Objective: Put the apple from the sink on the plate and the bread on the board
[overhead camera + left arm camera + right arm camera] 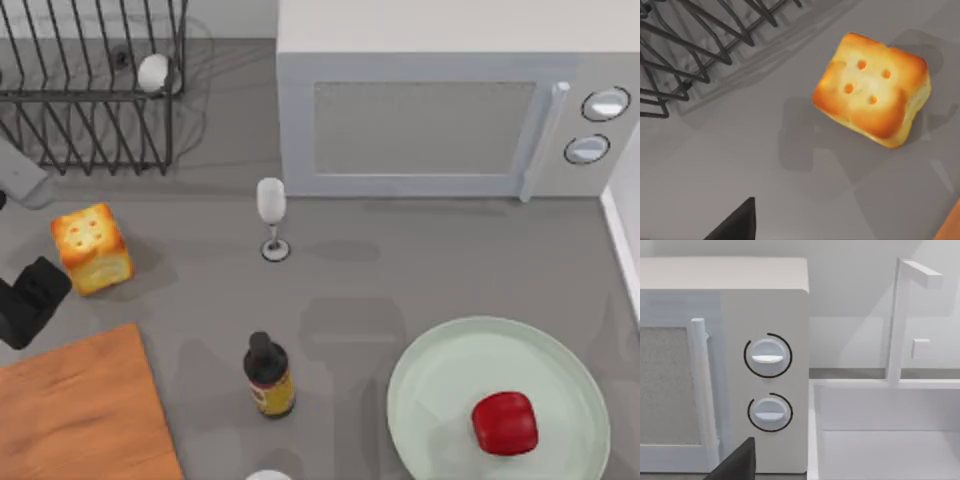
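Bread (871,89) golden, toasted four-holed top, on bench; red apple (505,423) on plate (440,370); left tool (30,298) beside bread, state unclear.

Apple (505,422): glossy red, on a pale mint-green plate (430,385); bread (92,248): golden-yellow sides, toasted orange-brown top marked with four small orange dots; board (85,415): orange-brown wood with streaked grain. Counter (400,275): plain mid-grey; microwave (450,120): white-grey body, speckled grey door panel, two white knobs each ringed in black; sink (885,440): white with a white faucet; dish rack (85,85): black wire. Bottle (268,375): dark brown-black with a yellow label; wine glass (271,215): translucent white; left hand (30,300): black.
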Available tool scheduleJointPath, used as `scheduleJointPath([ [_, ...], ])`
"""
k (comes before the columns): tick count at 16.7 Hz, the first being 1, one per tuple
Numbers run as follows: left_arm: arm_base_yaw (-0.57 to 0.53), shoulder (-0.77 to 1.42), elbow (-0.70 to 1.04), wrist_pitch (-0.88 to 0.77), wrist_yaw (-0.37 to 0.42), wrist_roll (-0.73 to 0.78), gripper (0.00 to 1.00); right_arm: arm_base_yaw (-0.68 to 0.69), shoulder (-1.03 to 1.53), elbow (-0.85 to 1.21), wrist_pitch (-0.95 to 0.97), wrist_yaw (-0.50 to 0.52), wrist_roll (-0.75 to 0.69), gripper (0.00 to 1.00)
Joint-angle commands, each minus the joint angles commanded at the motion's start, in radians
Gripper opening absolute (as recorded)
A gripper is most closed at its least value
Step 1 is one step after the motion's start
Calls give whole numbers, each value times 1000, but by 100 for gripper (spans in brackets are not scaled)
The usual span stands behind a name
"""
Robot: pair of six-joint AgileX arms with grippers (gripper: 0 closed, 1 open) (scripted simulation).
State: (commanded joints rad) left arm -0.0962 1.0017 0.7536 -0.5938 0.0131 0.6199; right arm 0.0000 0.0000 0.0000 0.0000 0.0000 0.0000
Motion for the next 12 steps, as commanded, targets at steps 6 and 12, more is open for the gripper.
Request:
scheduleJointPath([
  [6, -27, 613, 469, -312, -3, 250, 100, 0, 0, 0, 0, 0, 0, 100],
  [12, -34, 990, 794, -504, -10, 366, 100, 0, 0, 0, 0, 0, 0, 100],
])
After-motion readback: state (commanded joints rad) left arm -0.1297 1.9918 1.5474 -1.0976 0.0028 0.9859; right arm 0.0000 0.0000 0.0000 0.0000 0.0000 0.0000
